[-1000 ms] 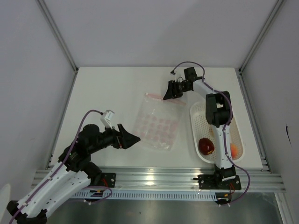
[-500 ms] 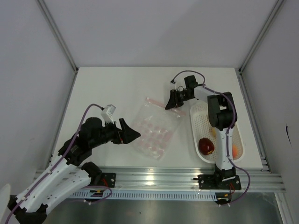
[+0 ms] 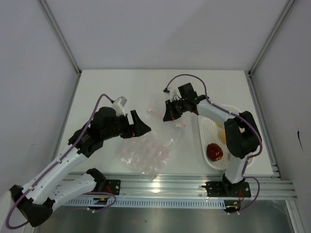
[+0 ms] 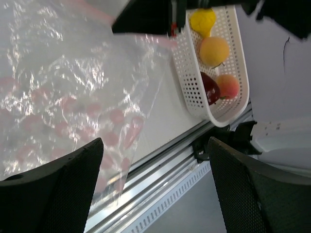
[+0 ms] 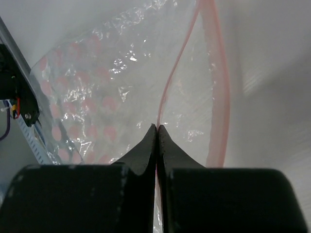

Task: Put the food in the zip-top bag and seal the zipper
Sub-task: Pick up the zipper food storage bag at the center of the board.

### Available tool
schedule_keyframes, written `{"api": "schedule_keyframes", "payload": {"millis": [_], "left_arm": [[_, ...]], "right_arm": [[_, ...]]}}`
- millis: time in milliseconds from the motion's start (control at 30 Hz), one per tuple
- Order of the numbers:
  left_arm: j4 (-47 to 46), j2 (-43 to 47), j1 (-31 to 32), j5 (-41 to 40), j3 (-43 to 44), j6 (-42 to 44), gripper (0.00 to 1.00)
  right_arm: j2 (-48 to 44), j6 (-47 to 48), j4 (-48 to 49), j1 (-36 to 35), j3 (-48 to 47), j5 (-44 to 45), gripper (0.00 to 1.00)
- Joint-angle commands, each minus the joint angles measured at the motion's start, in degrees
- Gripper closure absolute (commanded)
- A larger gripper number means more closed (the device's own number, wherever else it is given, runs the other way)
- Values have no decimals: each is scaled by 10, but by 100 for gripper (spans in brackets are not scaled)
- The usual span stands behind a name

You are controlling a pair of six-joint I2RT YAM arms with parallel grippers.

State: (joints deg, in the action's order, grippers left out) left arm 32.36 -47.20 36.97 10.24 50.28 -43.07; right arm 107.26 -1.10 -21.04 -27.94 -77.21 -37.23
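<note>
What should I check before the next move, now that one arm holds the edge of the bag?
1. Right fingers shut on one lip of the zipper: ok.
2. Mouth of the bag open: ok, the two pink lips stand apart in the right wrist view.
3. Left fingers open and empty: ok.
4. Left fingers on the other lip: not ok, they hover over the bag.
5. Fruit inside the bag: not ok, all four pieces lie in the white basket.
</note>
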Motion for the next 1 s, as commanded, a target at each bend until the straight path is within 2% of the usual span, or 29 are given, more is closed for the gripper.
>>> {"api": "schedule_keyframes", "payload": {"millis": [0, 133, 233, 467, 633, 967], "left_arm": [[19, -42, -12, -26, 67, -42, 13], [37, -120, -49, 31, 120, -87, 14], [59, -179, -53, 59, 147, -103, 16], [14, -220, -53, 130, 105, -161, 16], [-9, -243, -52, 172, 103, -185, 20], [-19, -273, -36, 158, 99, -207, 25]], "right_arm": [[-112, -49, 42, -49, 77, 109, 100], [-216, -58, 82, -119, 155, 213, 100], [-285, -58, 107, -166, 205, 295, 100], [-403, -36, 165, -243, 290, 406, 100], [-446, -23, 184, -265, 313, 418, 100], [-448, -7, 180, -312, 301, 452, 100]]}}
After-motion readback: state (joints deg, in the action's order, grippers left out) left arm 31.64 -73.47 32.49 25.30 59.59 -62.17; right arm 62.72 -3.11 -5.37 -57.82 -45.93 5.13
